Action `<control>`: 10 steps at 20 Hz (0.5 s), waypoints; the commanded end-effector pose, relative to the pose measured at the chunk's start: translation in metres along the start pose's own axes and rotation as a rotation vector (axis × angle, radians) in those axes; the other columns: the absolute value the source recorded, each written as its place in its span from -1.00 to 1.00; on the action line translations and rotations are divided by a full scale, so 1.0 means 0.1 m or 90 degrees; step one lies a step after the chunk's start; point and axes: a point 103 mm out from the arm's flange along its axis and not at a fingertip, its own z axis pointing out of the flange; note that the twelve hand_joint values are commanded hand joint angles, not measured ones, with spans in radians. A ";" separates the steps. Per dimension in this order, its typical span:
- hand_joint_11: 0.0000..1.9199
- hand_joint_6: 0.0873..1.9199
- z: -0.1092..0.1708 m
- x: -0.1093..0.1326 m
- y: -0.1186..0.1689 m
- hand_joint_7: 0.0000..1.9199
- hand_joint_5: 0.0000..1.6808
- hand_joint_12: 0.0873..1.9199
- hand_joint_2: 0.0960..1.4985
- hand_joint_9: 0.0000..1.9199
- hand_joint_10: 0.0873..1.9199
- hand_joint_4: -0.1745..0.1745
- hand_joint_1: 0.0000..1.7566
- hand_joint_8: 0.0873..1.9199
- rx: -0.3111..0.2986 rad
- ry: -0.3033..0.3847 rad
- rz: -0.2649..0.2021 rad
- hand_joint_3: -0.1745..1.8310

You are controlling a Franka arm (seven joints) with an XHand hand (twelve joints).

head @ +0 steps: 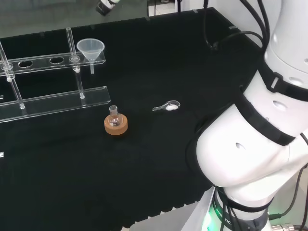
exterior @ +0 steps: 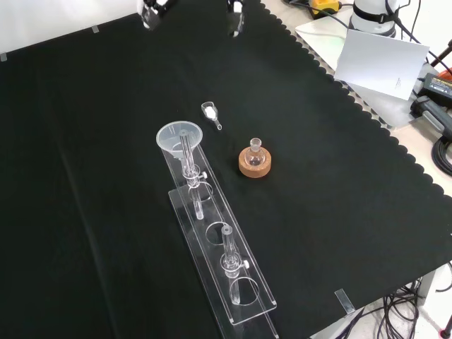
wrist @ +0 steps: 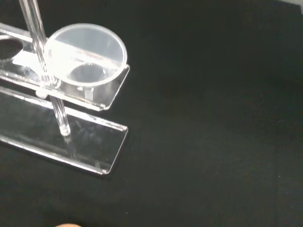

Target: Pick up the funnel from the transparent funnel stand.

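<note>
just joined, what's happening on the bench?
The arm is going for the funnel, which sits in the end hole of the clear stand, untouched. The hand is high above the cloth, at the top edge of the front view, holding nothing; its fingers are spread wide apart. Near the stand are a small flask on a cork ring and a small scoop.

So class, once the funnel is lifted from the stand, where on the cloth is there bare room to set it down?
Front view: the broad black cloth left of the funnel stand is bare, as is the stretch right of the flask on its cork ring toward the scalloped edge. It is crowded between the funnel, the small scoop and the flask.
</note>
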 end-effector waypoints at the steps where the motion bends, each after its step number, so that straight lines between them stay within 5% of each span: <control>1: -1.00 -1.00 0.12 0.02 0.12 -0.87 -0.96 0.36 -0.20 -0.97 -0.16 0.02 -0.29 -0.41 0.012 -0.010 -0.009 -0.81; 10: -1.00 -1.00 0.32 0.07 0.33 -0.88 -0.94 0.31 -0.24 -0.98 -0.16 -0.02 -0.34 -0.41 0.040 -0.026 -0.001 -0.83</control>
